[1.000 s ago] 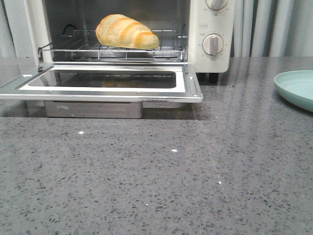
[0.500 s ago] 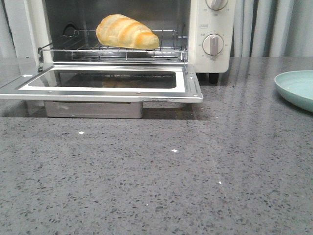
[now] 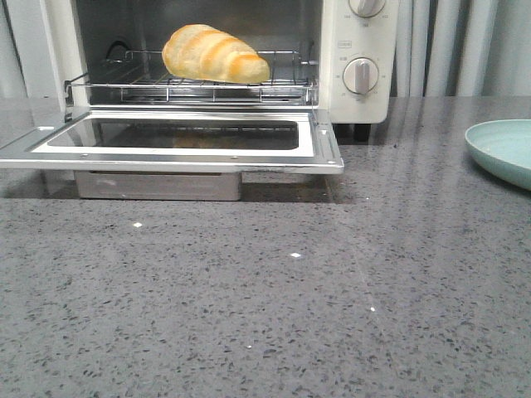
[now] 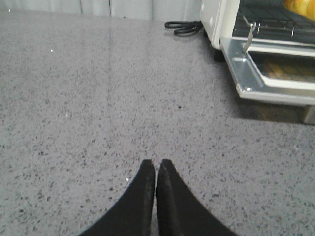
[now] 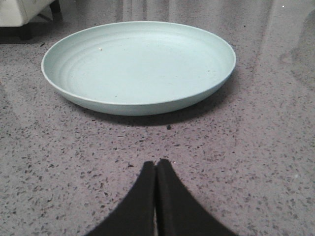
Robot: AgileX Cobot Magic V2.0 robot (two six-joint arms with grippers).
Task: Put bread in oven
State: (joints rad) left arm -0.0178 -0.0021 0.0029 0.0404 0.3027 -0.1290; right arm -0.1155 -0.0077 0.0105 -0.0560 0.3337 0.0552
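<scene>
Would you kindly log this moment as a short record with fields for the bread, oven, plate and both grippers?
bread: lying on the wire rack, no gripper touching it
oven: door open, folded down flat
plate: pale green, empty, on the countertop right of the oven
left gripper: shut, empty, over bare countertop
right gripper: shut, empty, facing the plate

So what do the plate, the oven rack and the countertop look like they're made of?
The plate looks like matte pale-green plastic or a fibre composite: dull sheen, smooth surface. The oven rack under the bread is thin shiny metal wire. The countertop seems polished grey speckled stone or quartz, since it mirrors the oven.
</scene>
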